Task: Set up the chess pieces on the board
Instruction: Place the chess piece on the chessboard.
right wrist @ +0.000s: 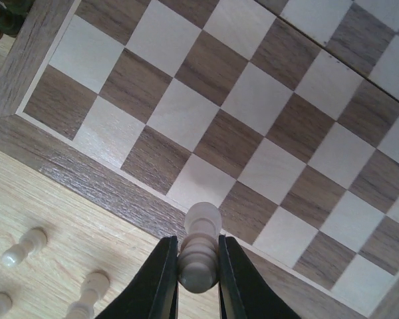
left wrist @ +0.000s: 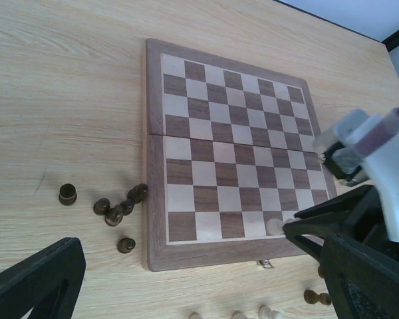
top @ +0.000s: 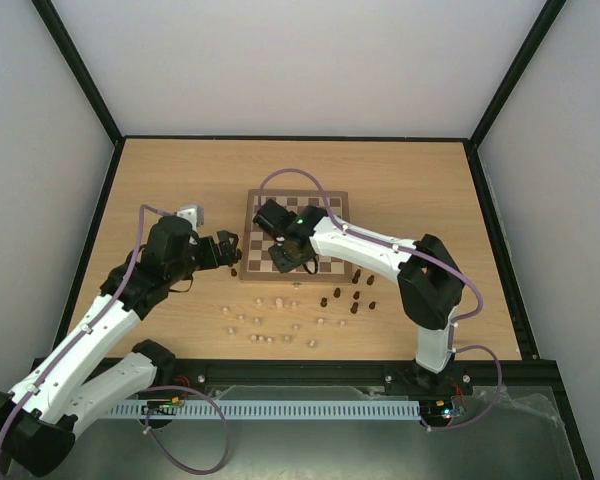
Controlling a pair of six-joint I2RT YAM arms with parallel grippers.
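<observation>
Top view: saw the board (top: 298,236) mid-tabletop (top: 430,200), with pale pieces (top: 280,301) and dark pieces (top: 355,296) scattered just off its near edge. Hovered the right gripper (top: 292,255) over the board's near rows, the left gripper (top: 226,253) beside its left border.

Left wrist: gaped wide, held nothing. Glimpsed a pale piece (left wrist: 274,226) at the near row.

Right wrist: pinched that pale piece firmly, above the border next to an edge square. Judged best: centred over one square, lowered until the base sat flat, then released and lifted straight up, avoiding a topple.
</observation>
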